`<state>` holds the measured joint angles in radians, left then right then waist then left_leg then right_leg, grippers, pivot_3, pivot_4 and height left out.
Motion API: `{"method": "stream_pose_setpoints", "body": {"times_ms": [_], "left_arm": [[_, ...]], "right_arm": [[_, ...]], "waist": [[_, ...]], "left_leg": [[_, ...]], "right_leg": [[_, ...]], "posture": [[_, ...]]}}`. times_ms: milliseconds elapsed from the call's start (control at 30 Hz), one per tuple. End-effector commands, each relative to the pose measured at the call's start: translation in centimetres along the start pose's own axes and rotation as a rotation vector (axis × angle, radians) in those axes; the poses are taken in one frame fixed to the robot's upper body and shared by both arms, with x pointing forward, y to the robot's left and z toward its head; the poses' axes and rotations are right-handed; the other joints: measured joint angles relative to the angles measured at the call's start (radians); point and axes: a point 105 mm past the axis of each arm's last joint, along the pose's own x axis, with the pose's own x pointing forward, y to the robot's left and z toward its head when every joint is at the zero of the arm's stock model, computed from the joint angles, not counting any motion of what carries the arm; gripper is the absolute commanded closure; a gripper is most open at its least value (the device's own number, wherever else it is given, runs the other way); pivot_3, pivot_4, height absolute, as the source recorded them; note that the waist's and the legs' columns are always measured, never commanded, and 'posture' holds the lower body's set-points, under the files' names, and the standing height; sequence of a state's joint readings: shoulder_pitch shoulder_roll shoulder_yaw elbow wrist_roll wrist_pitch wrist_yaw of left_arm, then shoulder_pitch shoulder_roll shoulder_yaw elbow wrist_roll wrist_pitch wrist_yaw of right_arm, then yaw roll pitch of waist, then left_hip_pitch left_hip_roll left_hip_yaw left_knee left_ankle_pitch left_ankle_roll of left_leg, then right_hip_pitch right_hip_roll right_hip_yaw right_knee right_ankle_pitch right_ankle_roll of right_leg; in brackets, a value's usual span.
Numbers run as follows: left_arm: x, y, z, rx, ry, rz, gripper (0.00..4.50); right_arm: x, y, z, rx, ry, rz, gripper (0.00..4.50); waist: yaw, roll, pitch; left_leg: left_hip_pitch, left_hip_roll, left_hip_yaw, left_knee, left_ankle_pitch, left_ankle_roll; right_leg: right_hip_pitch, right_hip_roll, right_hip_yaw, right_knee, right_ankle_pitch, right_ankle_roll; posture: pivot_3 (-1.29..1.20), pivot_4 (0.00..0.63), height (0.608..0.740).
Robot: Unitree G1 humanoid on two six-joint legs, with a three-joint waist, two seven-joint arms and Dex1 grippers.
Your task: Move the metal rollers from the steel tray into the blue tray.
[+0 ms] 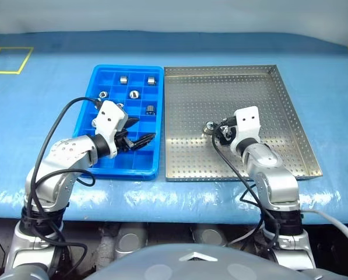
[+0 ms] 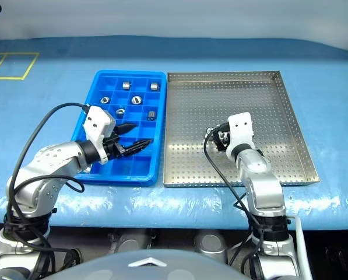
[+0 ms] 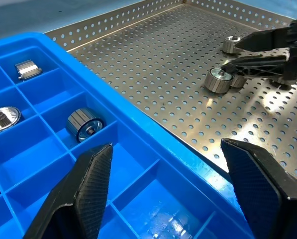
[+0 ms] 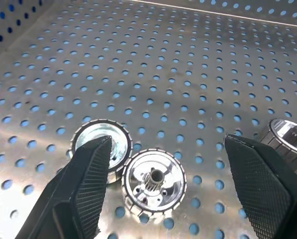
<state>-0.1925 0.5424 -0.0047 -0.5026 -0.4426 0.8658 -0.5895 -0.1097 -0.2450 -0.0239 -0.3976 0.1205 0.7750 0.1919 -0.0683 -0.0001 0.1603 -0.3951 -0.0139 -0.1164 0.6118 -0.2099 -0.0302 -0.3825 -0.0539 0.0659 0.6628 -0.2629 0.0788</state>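
head view: we see the blue tray on the left, steel tray touching it on the right, long sides together, so each transfer is a short hop over two low rims.
rollers, head view: we count about six rollers already in the far cells of the blue tray; near cells look free, so we judge there is room to drop more without crowding.
left gripper, head view: left gripper hovers over the near right cells of the blue tray, fingers spread, holding nothing.
right gripper, head view: right gripper sits low over the middle-left floor of the steel tray, by the remaining rollers.
left wrist view: we look past spread fingers across the blue rim to the steel floor; right gripper there is at a roller. One filled cell lies just beyond the finger.
right wrist view: fingers spread wide, a roller lying flat between them, not pinched; a second touches it on one side, a third is beside the other finger.
room: we judge the touching neighbour may get nudged on closing; the rest of the floor is open, rims well apart from the pick.
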Motion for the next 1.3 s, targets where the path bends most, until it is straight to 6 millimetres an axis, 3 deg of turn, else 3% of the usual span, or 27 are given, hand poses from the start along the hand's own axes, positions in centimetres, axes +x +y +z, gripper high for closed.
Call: {"method": "stream_pose_setpoints", "body": {"times_ms": [33, 367, 700, 800, 933, 1033, 1200, 1300], "left_arm": [[0.2, -0.2, 0.5, 0.025, -0.017, -0.012, 0.71], [0.7, -0.4, 0.6, 0.034, -0.016, -0.030, 0.71], [0.6, -0.5, 0.6, 0.038, -0.022, -0.028, 0.71], [0.6, -0.6, 0.6, 0.036, -0.023, -0.028, 0.68], [0.7, -0.7, 0.5, 0.029, -0.023, -0.031, 0.68], [0.8, -0.9, 0.5, 0.030, -0.027, -0.043, 0.68], [1.3, -1.4, 1.7, 0.027, -0.106, -0.087, 0.68], [1.7, -2.0, 3.6, -0.016, -0.199, -0.163, 0.68]], "right_arm": [[-1.2, 0.1, 1.2, 0.012, -0.047, 0.055, 0.71], [-0.4, 1.2, -0.7, 0.001, 0.018, 0.179, 0.71], [1.4, 0.8, -1.3, -0.050, 0.043, 0.166, 0.71], [1.6, 1.1, -1.0, -0.054, 0.008, 0.171, 1.24], [1.5, 1.5, -0.8, -0.050, -0.012, 0.169, 2.49], [1.4, 1.5, -0.8, -0.044, -0.015, 0.159, 2.49], [0.1, 2.2, 1.4, 0.004, -0.094, 0.195, 2.49], [-2.2, 4.6, 4.6, 0.032, -0.214, 0.355, 2.49]], "waist": [[-0.001, 0.000, 0.000], [-0.011, 0.000, 0.000], [-0.009, 0.000, 0.000], [-0.008, 0.000, 0.000], [-0.009, 0.000, 0.000], [-0.009, 0.000, 0.000], [-0.007, 0.000, 0.000], [-0.008, 0.000, 0.001]], "left_leg": [[0.000, 0.000, 0.000, 0.000, 0.000, 0.000], [0.001, 0.006, 0.000, 0.001, 0.000, 0.000], [0.001, 0.006, 0.000, 0.001, 0.000, 0.000], [0.001, 0.006, 0.000, 0.001, 0.000, 0.000], [0.001, 0.006, 0.000, 0.000, 0.000, 0.000], [0.001, 0.006, 0.000, 0.001, 0.000, 0.000], [0.000, 0.006, 0.000, 0.000, 0.000, 0.000], [0.000, 0.006, 0.000, 0.001, 0.000, 0.000]], "right_leg": [[0.000, 0.000, 0.000, 0.000, 0.000, 0.000], [0.000, 0.007, 0.001, 0.000, 0.000, 0.000], [0.000, 0.008, 0.002, 0.000, 0.000, 0.000], [0.000, 0.008, 0.002, 0.000, 0.000, 0.000], [0.000, 0.008, 0.002, 0.000, 0.000, 0.000], [0.000, 0.008, 0.002, 0.000, 0.000, 0.000], [0.000, 0.008, 0.002, 0.000, 0.000, 0.000], [0.000, 0.008, 0.002, 0.000, 0.000, 0.000]], "posture": [[-0.07, 0.150, 0.740], [-0.07, 0.150, 0.740], [-0.06, 0.150, 0.740], [-0.06, 0.150, 0.740], [-0.06, 0.150, 0.740], [-0.06, 0.150, 0.740], [-0.08, 0.150, 0.740], [-0.10, 0.150, 0.740]]}}
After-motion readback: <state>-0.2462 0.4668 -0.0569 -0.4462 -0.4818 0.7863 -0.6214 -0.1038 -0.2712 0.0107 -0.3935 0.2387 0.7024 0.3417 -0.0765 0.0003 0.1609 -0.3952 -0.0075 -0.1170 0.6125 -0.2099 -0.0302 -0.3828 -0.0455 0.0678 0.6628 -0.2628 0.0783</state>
